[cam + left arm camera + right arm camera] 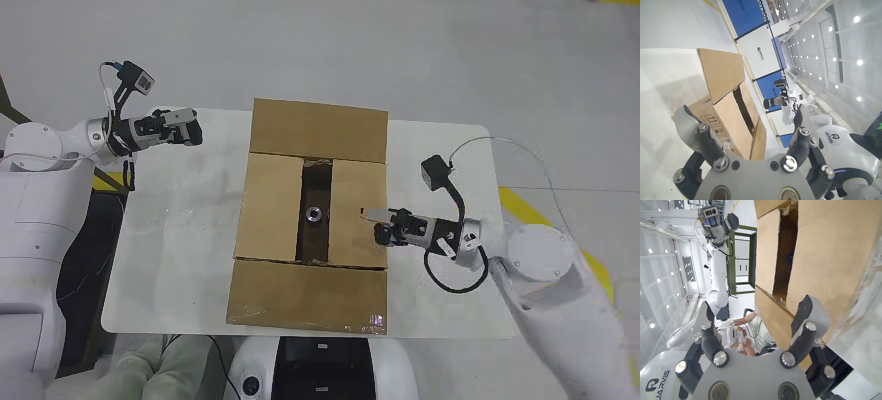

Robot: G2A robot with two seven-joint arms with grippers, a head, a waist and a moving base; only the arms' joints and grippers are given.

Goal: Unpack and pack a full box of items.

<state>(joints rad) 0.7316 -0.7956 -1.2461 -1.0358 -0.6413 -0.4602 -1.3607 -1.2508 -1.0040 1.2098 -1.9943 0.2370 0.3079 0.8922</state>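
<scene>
Box (270, 215) part-open; R jaws spread, just beside it.

One box (355, 200), one round item (314, 213).

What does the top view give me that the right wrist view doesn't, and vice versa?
Top view: the whole box on the table, outer flaps spread open. Right wrist view: torn cardboard at a corner of the gap, close to the open right end effector. Both: the gap between the inner flaps and a dark round item inside.
</scene>
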